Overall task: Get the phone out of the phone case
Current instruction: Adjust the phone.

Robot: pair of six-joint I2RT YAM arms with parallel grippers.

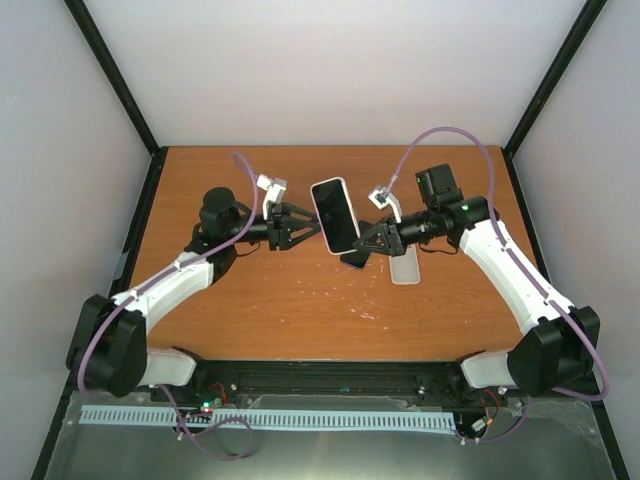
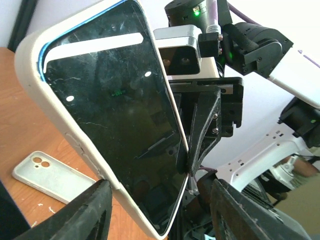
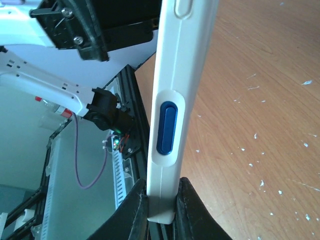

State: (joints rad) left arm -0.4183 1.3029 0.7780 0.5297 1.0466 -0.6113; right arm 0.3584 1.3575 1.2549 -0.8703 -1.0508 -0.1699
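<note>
The phone [image 1: 335,213], black-screened with a blue rim, sits in a white case [image 2: 35,75] and is held tilted above the table. My right gripper [image 1: 362,243] is shut on the case's edge. In the right wrist view its fingers [image 3: 137,200] pinch the white side [image 3: 170,60] just below a blue button [image 3: 166,127]. My left gripper [image 1: 310,228] is open at the phone's left side. In the left wrist view the phone's lower corner [image 2: 150,220] lies between the spread jaws of my left gripper [image 2: 160,186], with neither finger visibly pressing on it.
A second white case [image 1: 404,268], empty, lies flat on the wooden table [image 1: 250,300] under the right arm; it also shows in the left wrist view [image 2: 50,177]. Black frame posts and white walls enclose the table.
</note>
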